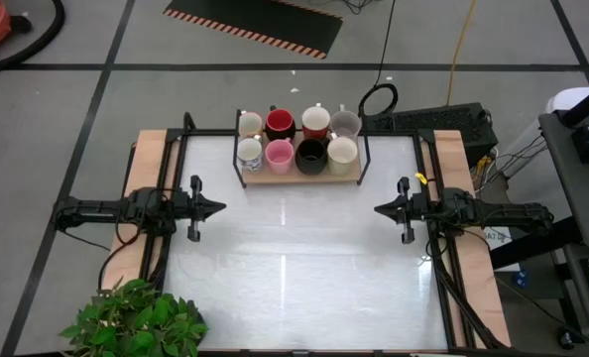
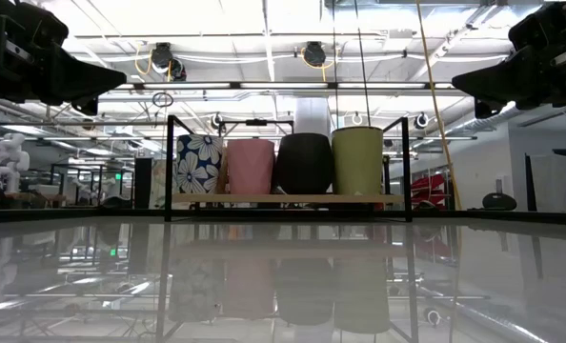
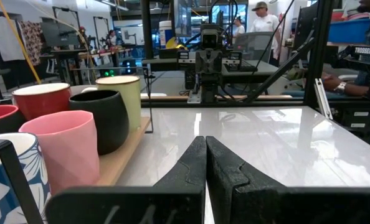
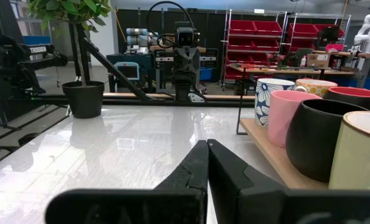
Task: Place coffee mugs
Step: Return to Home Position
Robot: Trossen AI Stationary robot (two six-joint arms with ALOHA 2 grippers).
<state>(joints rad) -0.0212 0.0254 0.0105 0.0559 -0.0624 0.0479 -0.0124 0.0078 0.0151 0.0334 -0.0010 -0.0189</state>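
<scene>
Eight coffee mugs stand upright in two rows on a wooden tray (image 1: 299, 178) inside a black wire frame at the table's far middle. The near row holds a blue-flowered white mug (image 1: 250, 152), a pink mug (image 1: 280, 154), a black mug (image 1: 311, 154) and a cream mug (image 1: 342, 151). The far row holds a cream mug (image 1: 251, 124), a red mug (image 1: 280, 123), a reddish mug (image 1: 315, 120) and a grey mug (image 1: 346, 124). My left gripper (image 1: 222, 207) is shut and empty at the table's left. My right gripper (image 1: 378, 209) is shut and empty at the right.
A green potted plant (image 1: 136, 322) stands at the table's near left corner. The white tabletop (image 1: 294, 258) lies between the two grippers and the near edge. People show in the room beyond the table in the left wrist view (image 3: 260, 18).
</scene>
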